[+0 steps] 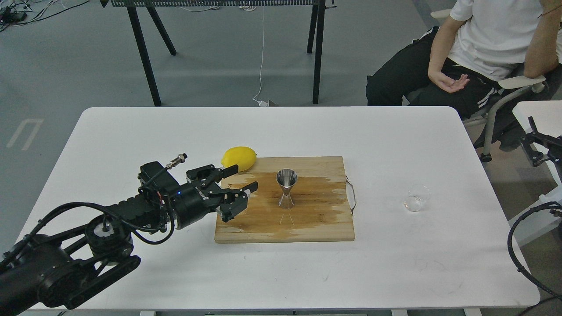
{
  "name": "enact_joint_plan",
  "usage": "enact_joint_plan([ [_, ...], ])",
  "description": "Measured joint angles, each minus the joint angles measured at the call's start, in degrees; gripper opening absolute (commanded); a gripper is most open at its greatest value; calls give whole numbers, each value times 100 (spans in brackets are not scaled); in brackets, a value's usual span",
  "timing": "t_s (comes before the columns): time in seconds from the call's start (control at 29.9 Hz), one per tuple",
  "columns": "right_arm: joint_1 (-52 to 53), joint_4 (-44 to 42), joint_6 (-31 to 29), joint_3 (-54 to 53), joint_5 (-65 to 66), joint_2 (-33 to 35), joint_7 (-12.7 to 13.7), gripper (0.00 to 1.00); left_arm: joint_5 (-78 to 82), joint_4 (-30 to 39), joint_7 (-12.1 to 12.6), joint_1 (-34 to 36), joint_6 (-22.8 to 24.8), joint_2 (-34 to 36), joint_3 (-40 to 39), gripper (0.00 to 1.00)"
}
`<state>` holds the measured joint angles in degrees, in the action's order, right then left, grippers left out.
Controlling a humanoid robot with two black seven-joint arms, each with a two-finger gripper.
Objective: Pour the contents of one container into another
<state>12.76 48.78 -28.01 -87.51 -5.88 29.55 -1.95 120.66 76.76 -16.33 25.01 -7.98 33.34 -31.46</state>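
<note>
The steel hourglass jigger [286, 189] stands upright on the wooden cutting board [316, 219], near its middle. The clear glass cup [417, 198] sits on the white table, to the right of the board and apart from it. My left gripper [242, 178] is open and holds nothing. It hovers over the board's left edge, about a hand's width left of the jigger. Only a dark part of my right gripper [536, 147] shows at the right edge, far from the cup, and its fingers cannot be told apart.
A yellow lemon [239, 158] lies at the board's back left corner, just behind my left gripper's fingers. The board has a metal handle [351, 195] on its right side. A seated person [474, 48] is beyond the table's far right corner.
</note>
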Motion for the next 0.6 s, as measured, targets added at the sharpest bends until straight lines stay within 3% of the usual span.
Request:
enact_joint_plan([
  [0.13,-173,43,0,24,-11,105,47,100,-1582,-72,-294,229,39,209,-322,98],
  [0.33,-674,116,0,107,-349,54,121,100,-4740,-850,-356,834,114,135,-768,100],
  [0.6,-2567,2091,0,203,-1005,32,200,100,-8350,-2435,-334,1684,1028,-200,-823,100],
])
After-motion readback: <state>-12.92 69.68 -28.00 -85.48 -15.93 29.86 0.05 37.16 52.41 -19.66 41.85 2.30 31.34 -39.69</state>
